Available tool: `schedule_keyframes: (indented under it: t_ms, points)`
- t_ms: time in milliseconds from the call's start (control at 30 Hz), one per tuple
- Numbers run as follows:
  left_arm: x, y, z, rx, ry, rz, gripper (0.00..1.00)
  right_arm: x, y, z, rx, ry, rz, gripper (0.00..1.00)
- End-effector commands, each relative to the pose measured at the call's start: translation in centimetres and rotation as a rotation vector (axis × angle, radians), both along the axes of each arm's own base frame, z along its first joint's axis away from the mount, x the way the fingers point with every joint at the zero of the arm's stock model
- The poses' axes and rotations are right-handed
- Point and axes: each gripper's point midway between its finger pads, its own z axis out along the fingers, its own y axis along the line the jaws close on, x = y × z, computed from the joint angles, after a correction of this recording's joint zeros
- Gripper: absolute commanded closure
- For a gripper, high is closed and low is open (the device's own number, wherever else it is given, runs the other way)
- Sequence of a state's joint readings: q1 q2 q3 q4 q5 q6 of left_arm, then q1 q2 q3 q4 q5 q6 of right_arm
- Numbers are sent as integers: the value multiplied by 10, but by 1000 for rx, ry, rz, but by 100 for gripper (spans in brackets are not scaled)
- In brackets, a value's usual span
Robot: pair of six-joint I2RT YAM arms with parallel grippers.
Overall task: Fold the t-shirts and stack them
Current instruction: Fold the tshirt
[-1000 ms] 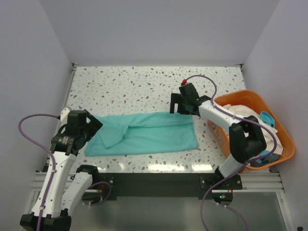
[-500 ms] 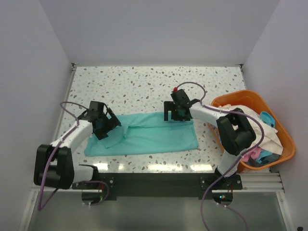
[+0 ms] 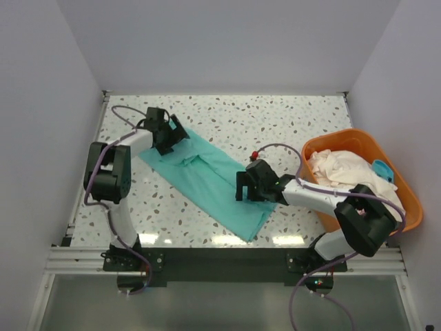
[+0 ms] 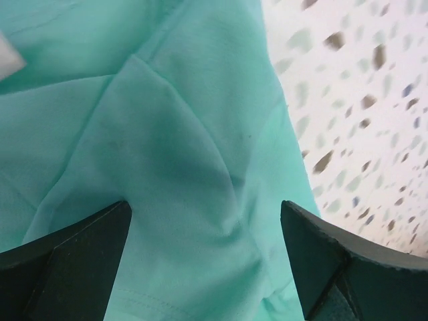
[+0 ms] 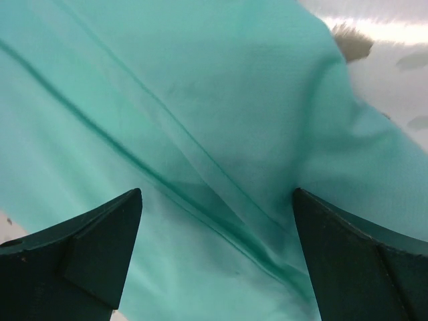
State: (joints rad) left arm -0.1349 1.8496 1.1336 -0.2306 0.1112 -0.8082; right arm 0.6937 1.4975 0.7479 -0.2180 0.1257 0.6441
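A teal t-shirt lies folded into a long strip, set diagonally on the speckled table from far left to near middle. My left gripper is over its far-left end, open, with wrinkled teal cloth under and between its black fingers. My right gripper is over the strip's near-right part, also open, with a long fold of the cloth running between its fingers. Cream-white t-shirts are piled in the orange basket.
The orange basket stands at the table's right edge, with a bit of light blue at its far side. White walls close in the table on the left, back and right. Purple cables loop off both arms.
The teal strip lay sideways along the near edge; now it lies diagonally. The left gripper has swung toward the back and a little to the right, and the right gripper has come nearer and lower on the cloth.
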Motion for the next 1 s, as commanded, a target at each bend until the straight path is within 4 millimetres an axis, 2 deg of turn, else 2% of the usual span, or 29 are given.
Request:
schedule_keyframes:
  t_ms: [0,33,67,100,133,167,200,233,267,333,367,433,467,500,567,600,633,700,733,833,867,900,933,967]
  points:
    - [36,-37,-44,-3,26,-120,0,-56,-2,-20,-3,133,-41,1]
    - [72,-51,-22,-12,-49,-140,0,-68,6,-20,3,139,-13,1]
    - [76,-67,-51,-8,1,-179,0,-76,11,-18,19,151,0,1]
    - [84,-76,-55,-16,13,-197,0,-84,15,-20,28,168,-9,1]
    - [114,-93,-33,-45,-58,-222,0,-96,23,-19,32,173,26,1]
    - [113,-101,-64,-53,3,-231,0,-103,29,-18,46,184,43,1]
    - [121,-109,-66,-67,-1,-240,0,-110,35,-19,60,199,56,1]
    - [142,-121,-46,-103,-53,-254,0,-120,43,-17,75,207,95,1]
    - [142,-127,-65,-124,-20,-255,0,-124,51,-16,95,209,117,1]
    - [154,-137,-61,-152,-52,-260,0,-132,63,-12,115,215,160,1]
    - [162,-142,-53,-169,-100,-272,0,-132,66,-8,121,207,170,1]
    - [164,-150,-46,-193,-135,-287,0,-127,75,6,148,167,192,1]
    - [170,-160,-32,-205,-193,-306,0,-123,80,13,162,147,197,1]
    - [171,-165,-25,-207,-222,-320,0,-115,89,29,192,102,210,2]
    - [174,-176,-6,-194,-284,-335,0,-106,89,42,173,63,204,1]
    - [175,-180,5,-197,-312,-350,0,-96,94,59,178,16,200,1]
    - [180,-184,26,-197,-355,-360,0,-90,85,66,136,-17,172,1]
    - [181,-195,54,-208,-402,-391,0,-81,85,87,149,-71,154,2]
    - [186,-200,93,-220,-470,-409,0,-80,82,99,167,-93,148,1]
    - [177,-210,150,-240,-546,-449,0,-79,75,116,204,-127,118,1]
    - [167,-212,186,-232,-600,-473,0,-77,66,122,197,-148,92,1]
    - [158,-212,194,-221,-597,-483,0,-77,60,125,191,-158,77,1]
    - [145,-208,226,-198,-640,-508,0,-78,51,123,160,-154,69,1]
    - [131,-207,228,-181,-607,-534,0,-78,45,124,143,-155,58,1]
